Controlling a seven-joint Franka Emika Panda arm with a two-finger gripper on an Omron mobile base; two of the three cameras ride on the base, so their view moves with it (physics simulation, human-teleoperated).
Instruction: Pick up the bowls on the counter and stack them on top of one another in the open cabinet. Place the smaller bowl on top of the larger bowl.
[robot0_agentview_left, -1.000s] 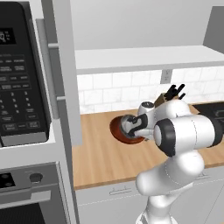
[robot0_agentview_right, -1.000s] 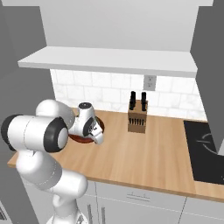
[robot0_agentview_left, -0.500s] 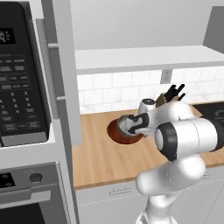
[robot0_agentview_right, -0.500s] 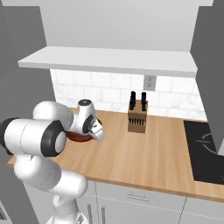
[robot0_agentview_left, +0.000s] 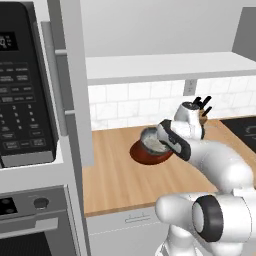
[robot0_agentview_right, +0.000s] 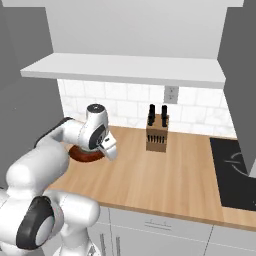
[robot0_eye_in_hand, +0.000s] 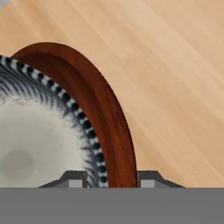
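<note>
Where the counter (robot0_agentview_left: 115, 180) runs left of the knife block (robot0_agentview_right: 157, 134), the brown bowl (robot0_agentview_left: 145, 154) sits on the wood with the grey bowl (robot0_agentview_left: 151, 140) nested inside it, both below the cabinet shelf (robot0_agentview_right: 125, 70). The fingers (robot0_eye_in_hand: 75, 179) straddle the near rims of the two bowls, one tip inside over the grey bowl's (robot0_eye_in_hand: 30, 148) pale speckled hollow and the other outside the brown bowl's (robot0_eye_in_hand: 109, 127) wall, but whether they have clamped on the rims cannot be told.
</note>
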